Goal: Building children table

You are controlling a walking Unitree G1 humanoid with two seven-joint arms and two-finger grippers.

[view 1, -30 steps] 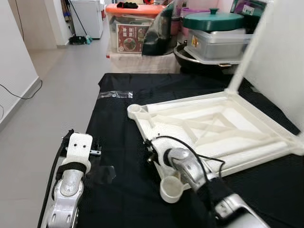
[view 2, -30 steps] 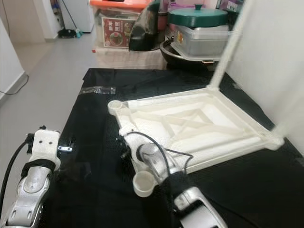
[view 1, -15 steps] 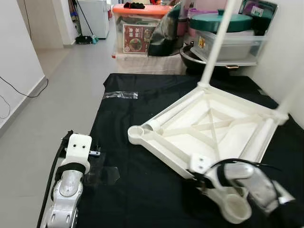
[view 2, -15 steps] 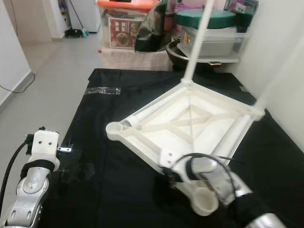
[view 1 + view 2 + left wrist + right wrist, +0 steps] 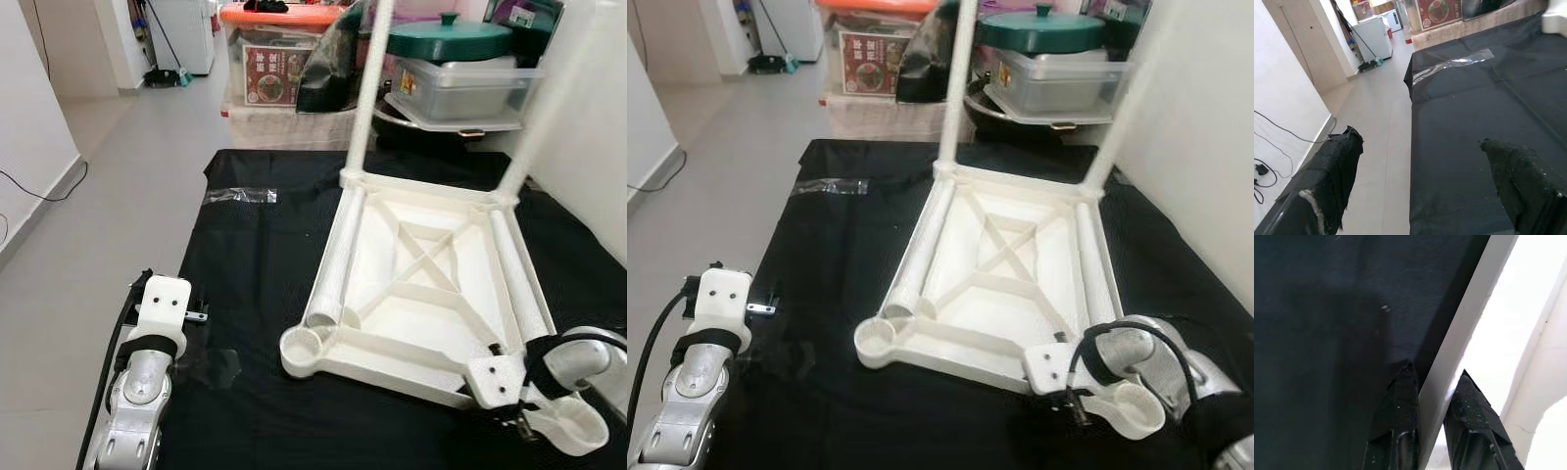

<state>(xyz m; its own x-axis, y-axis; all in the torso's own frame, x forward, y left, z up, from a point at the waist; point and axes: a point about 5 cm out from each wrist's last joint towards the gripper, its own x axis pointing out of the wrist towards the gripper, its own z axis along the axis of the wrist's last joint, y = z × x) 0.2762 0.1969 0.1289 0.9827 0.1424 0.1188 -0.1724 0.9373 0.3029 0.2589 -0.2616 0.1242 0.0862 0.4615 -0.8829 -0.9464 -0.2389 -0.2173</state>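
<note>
my right gripper pinches the white table frame's rim; my left gripper hangs wide open, holding nothing.

Head pair: high, angled forward and down, sharing the black cloth and white table frame.
Left wrist: low, along cloth edge.
Right wrist: pressed close to frame rim.

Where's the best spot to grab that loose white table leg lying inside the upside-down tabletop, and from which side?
Grip the loose leg around its middle, coming down from above. It lies flat along the upturned tabletop's left rail, so its round top is exposed while the rail blocks a side approach. The left gripper is open and likely nearer; the right gripper pinches the tabletop's edge.
</note>
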